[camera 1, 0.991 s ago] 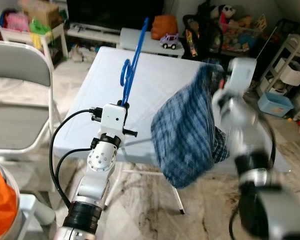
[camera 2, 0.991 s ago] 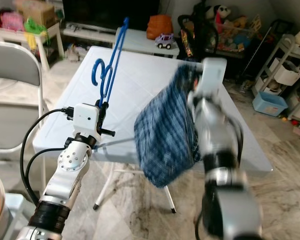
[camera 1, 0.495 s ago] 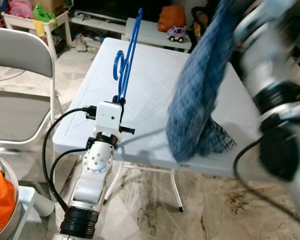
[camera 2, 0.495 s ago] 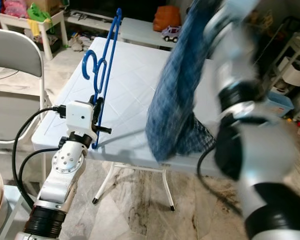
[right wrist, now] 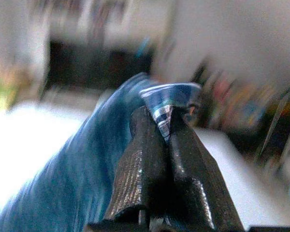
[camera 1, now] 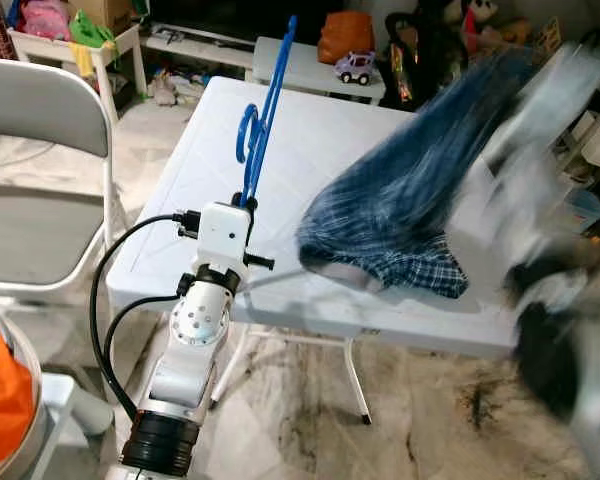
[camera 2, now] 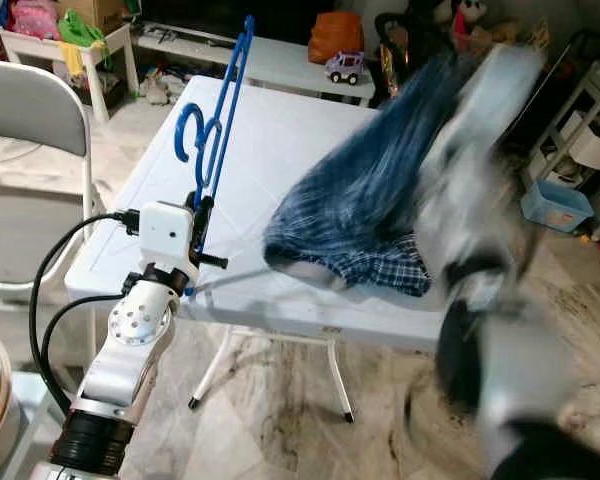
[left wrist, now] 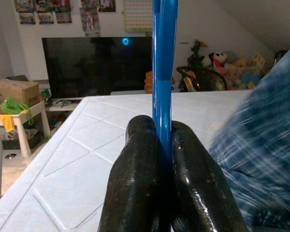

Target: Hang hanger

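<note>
A blue plastic hanger (camera 1: pixel 265 110) stands upright over the left part of the white folding table (camera 1: pixel 310 140). My left gripper (camera 1: pixel 248 205) is shut on its lower bar, seen close in the left wrist view as the hanger (left wrist: pixel 164 63) pinched between the black fingers (left wrist: pixel 135 159). A blue plaid garment (camera 1: pixel 400 215) stretches from the table's front right up toward my blurred right arm (camera 1: pixel 540 200). In the right wrist view my right gripper (right wrist: pixel 165 116) is shut on a fold of the garment (right wrist: pixel 87 179). The garment's lower end rests on the table.
A grey folding chair (camera 1: pixel 40 120) stands to the left of the table. An orange item (camera 1: pixel 0 400) sits at the lower left. Behind the table are a low white bench with a toy car (camera 1: pixel 352 68), toys and shelves. A blue bin (camera 2: pixel 558 205) is at the right.
My right arm has swung the plaid garment sideways, still held high, and it now drapes onto the table. The left gripper still holds the hanger upright in about the same place.
</note>
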{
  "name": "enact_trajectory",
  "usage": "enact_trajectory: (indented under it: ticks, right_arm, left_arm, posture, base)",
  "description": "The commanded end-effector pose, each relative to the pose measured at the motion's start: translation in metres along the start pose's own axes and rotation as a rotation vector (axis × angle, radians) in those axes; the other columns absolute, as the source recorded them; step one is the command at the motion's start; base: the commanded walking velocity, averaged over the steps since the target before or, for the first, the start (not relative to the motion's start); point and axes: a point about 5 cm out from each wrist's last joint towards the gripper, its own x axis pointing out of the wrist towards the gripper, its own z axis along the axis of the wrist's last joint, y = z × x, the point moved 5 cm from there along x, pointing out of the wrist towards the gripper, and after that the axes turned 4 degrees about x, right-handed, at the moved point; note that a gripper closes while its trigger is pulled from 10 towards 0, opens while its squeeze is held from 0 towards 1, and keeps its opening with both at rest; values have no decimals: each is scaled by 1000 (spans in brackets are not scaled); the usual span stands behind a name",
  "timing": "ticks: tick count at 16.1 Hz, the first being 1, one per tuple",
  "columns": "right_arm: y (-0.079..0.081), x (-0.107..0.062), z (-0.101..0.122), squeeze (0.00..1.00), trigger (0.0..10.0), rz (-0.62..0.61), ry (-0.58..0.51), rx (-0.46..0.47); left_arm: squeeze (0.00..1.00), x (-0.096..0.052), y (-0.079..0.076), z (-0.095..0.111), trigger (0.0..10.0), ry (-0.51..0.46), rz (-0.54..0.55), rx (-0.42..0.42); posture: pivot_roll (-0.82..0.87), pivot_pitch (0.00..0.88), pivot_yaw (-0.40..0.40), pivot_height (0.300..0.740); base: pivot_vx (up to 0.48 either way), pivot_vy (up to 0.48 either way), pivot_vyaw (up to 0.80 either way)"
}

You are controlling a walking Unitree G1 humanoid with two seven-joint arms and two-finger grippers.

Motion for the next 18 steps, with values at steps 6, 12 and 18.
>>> enact_trajectory:
  ticks: [6,12,18]
  right_arm:
    - [30,-39,-70,1000,10000,341,246,-145]
    - [15,-65,-62,1000,10000,448,267,-146]
    - [7,-83,-63,1000,10000,509,353,-268]
  left_arm:
    - [0,-7,-14,-42,10000,173,-70,-2]
    - [0,-3,-15,-43,10000,173,-74,-6]
    - [0,-4,-14,-44,10000,174,-78,0]
  posture:
    - [273,61,-143,740]
    - [274,52,-141,740]
    - [275,57,-134,740]
  base:
    - [0,0,0]
    - [0,0,0]
    - [0,0,0]
